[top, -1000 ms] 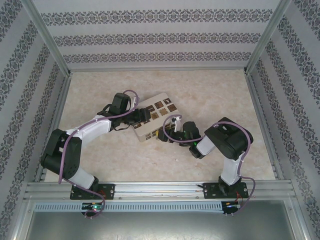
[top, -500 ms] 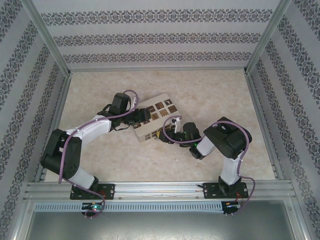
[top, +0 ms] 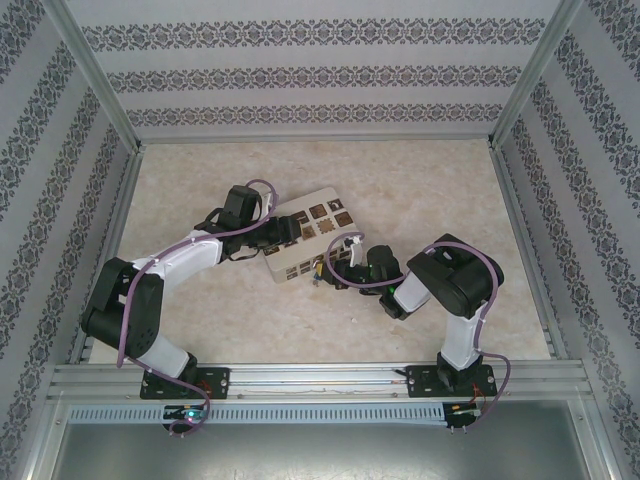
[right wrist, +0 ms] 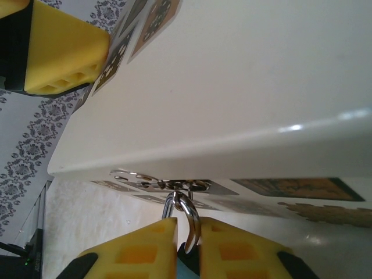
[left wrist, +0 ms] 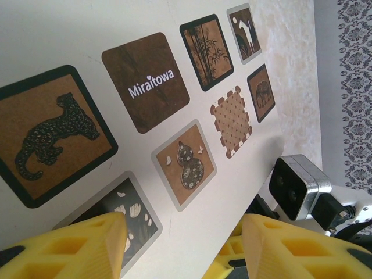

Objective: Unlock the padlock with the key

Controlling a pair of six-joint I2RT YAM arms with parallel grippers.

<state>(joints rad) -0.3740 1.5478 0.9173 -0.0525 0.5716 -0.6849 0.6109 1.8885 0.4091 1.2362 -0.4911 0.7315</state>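
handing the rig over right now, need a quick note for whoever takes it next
Left gripper: fingers spread at the white box; whether they clamp it is unclear.
Right gripper: shut on the padlock, whose shackle passes through the box's metal hasp.
Done: padlock grasped at the box's front edge.
Left: the padlock hangs on the hasp, not yet off. Whether a key is in it cannot be told, so check that first, then unlock.
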